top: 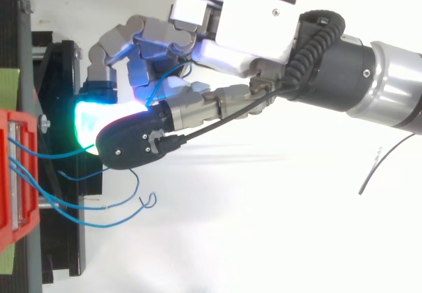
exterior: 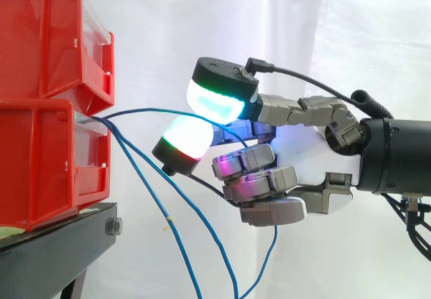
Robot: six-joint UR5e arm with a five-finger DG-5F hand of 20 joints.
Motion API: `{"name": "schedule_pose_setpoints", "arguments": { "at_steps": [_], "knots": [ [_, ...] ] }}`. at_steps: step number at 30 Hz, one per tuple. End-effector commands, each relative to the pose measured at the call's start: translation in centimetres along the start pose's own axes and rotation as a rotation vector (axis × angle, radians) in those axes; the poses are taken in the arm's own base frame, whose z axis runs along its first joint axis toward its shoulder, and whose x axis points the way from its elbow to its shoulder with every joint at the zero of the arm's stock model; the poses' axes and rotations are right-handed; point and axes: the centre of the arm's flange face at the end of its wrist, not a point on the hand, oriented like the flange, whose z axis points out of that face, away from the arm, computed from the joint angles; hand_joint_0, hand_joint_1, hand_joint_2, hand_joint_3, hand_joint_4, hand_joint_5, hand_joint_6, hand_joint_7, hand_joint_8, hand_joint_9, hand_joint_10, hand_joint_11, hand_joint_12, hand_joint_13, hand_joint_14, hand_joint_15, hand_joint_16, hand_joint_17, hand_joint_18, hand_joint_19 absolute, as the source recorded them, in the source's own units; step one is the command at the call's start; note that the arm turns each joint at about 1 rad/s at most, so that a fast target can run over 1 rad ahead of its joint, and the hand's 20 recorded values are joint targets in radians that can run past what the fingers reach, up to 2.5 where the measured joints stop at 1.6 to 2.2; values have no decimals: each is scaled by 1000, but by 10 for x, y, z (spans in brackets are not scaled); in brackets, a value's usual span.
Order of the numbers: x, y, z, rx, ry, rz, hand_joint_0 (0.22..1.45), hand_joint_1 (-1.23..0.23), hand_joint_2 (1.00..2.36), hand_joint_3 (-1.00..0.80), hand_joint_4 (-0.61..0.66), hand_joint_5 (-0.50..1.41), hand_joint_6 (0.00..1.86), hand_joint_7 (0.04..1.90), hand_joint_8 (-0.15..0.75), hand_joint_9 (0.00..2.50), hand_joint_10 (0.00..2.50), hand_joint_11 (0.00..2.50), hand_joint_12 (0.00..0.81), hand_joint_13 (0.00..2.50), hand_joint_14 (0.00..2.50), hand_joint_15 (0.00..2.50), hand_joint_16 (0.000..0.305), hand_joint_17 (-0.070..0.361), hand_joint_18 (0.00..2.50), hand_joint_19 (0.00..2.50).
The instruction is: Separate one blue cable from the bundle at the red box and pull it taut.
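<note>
Two red bins are stacked at the left on a black stand [exterior: 67,235]. Several thin blue cables come out of the front of the lower bin [exterior: 47,164]. One blue cable [exterior: 155,109] runs in a shallow arc from the bin to my hand [exterior: 313,154]. It passes between two glowing pads [exterior: 214,100] and behind the curled fingers. Its free end [exterior: 272,248] hangs below the palm. The other blue cables [exterior: 176,208] droop down from the bin, apart from the hand. From above, the hand [top: 244,32] reaches toward the red bin [top: 12,174], with the loose cables [top: 99,206] lying beside it.
The black stand [top: 62,115] juts out under the bins just left of the fingertips. A white curtain [exterior: 283,23] hangs behind everything. The arm's dark wrist [exterior: 397,154] enters from the right. A thin dark wire [top: 386,164] lies at the right of the top view.
</note>
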Motion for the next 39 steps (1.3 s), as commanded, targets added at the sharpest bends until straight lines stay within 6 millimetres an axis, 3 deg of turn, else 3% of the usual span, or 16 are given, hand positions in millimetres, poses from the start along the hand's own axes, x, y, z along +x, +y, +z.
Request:
{"name": "schedule_pose_setpoints", "arguments": {
  "at_steps": [1, 10, 14, 20, 22, 26, 28, 39],
  "knots": [
    [0, -1, 0, 1, 0, -1, 645, -714, 1019, -214, 102, -171, 950, 967, 369, 402, 2500, 1711, 416, 801, 2500, 1456, 42, 95, 1366, 1552],
    [3, 1, 0, 3, 7, 3, 652, -749, 1023, -97, 5, -162, 960, 1024, 356, 422, 2500, 1671, 408, 810, 2500, 1458, 42, 94, 1389, 1585],
    [5, 1, -1, 7, 10, 7, 640, -790, 1015, 45, -84, -133, 952, 1084, 383, 490, 2500, 1611, 422, 871, 2500, 1399, 52, 116, 1406, 1251],
    [11, 0, -3, 21, 21, 8, 651, -817, 1010, 93, -123, -119, 945, 1129, 384, 528, 2500, 1623, 419, 904, 2500, 1397, 55, 124, 1432, 1155],
    [14, 1, -4, 26, 28, 7, 644, -809, 1013, 71, -107, -120, 946, 1106, 382, 529, 2500, 1656, 418, 904, 2500, 1400, 55, 124, 1428, 1166],
    [15, -1, -4, 28, 35, 6, 615, -730, 1018, -235, 66, -144, 932, 1053, 356, 489, 2500, 1779, 402, 843, 2500, 1512, 42, 94, 1390, 1531],
    [16, 0, -4, 25, 36, 7, 610, -701, 1014, -316, 81, -144, 931, 1025, 358, 487, 2500, 1758, 404, 841, 2500, 1501, 42, 94, 1387, 1518],
    [16, 0, -3, 21, 35, -2, 602, -666, 1011, -362, 97, -142, 923, 1043, 355, 494, 2500, 1755, 398, 846, 2500, 1445, 42, 93, 1385, 1482]
  ]
}}
